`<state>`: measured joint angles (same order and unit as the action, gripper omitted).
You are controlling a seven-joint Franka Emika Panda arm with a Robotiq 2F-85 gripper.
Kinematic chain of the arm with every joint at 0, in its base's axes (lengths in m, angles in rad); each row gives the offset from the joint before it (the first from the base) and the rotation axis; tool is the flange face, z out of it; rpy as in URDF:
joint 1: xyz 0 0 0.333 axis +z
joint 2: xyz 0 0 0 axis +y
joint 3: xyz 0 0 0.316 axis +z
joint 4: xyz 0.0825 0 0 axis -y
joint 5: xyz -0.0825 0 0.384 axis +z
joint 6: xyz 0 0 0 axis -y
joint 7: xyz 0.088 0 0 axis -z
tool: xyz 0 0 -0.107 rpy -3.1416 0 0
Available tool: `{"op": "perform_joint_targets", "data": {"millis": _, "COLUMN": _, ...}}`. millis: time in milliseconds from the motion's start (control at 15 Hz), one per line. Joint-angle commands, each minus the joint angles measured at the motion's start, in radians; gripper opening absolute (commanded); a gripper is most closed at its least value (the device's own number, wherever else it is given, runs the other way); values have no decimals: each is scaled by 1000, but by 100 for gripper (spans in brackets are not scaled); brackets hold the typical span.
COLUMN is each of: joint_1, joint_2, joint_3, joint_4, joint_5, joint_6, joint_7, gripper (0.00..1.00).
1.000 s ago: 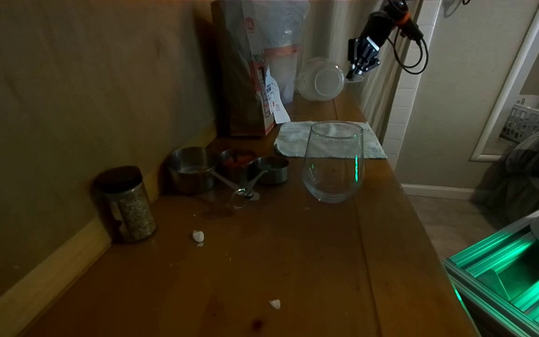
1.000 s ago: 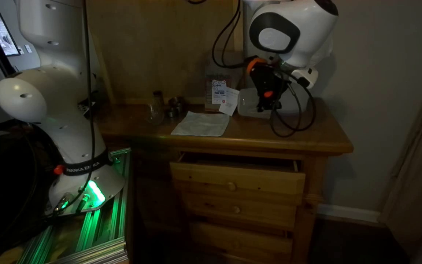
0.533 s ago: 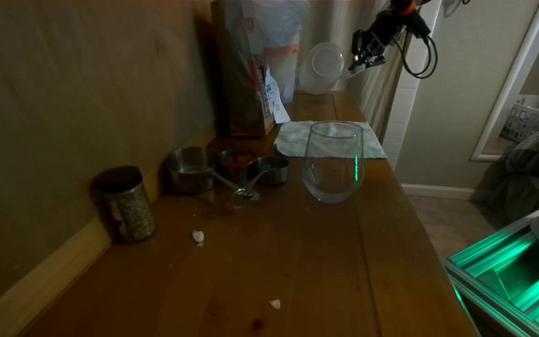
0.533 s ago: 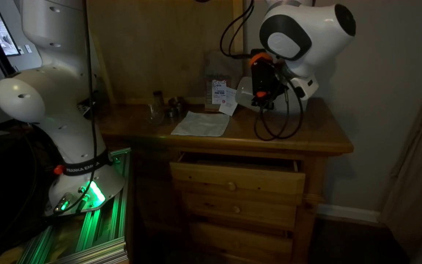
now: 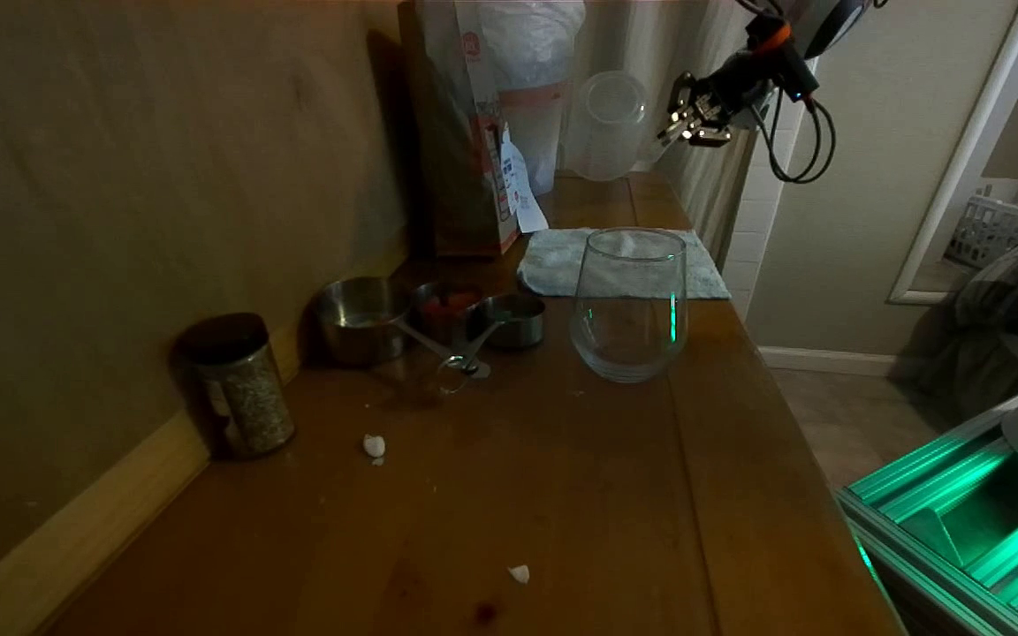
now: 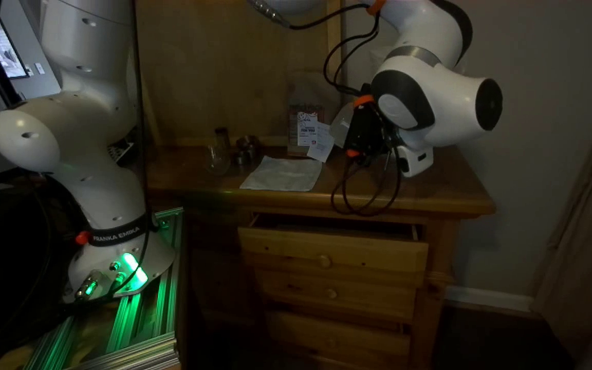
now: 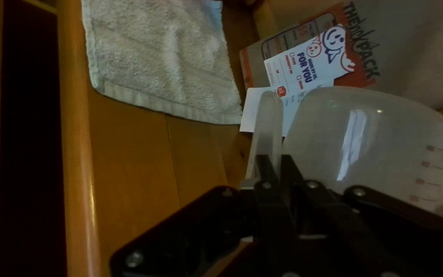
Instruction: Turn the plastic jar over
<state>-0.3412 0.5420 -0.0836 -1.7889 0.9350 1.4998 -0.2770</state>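
The plastic jar is translucent frosted white with a handle. In an exterior view its round base faces the camera and tilts upward, near the table's far end. In an exterior view it shows partly behind the gripper. In the wrist view its side with measuring marks fills the right. My gripper is shut on the jar's handle, also seen in an exterior view. The jar's mouth is hidden. I cannot tell whether its lower edge touches the table.
A paper bag with a paper label stands close beside the jar. A cloth, a clear glass, metal measuring cups and a spice jar are on the table. A drawer is partly open below.
The jar has risen and tipped so its base points more upward. The gripper has tilted with it, still on the handle, and the wrist has dropped and swung round.
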Motion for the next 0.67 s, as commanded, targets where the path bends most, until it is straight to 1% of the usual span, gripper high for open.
{"op": "perform_joint_targets", "data": {"millis": 0, "joint_1": -23, "joint_2": 75, "joint_3": -14, "joint_4": 39, "joint_5": 128, "joint_6": -97, "joint_7": 58, "gripper": 4}}
{"op": "perform_joint_targets", "data": {"millis": 267, "joint_1": -25, "joint_2": 120, "joint_3": -32, "joint_4": 34, "joint_5": 244, "joint_6": -133, "joint_7": 108, "gripper": 4}}
{"op": "perform_joint_targets", "data": {"millis": 600, "joint_1": -18, "joint_2": 153, "joint_3": -54, "joint_4": 35, "joint_5": 310, "joint_6": -142, "joint_7": 157, "gripper": 5}}
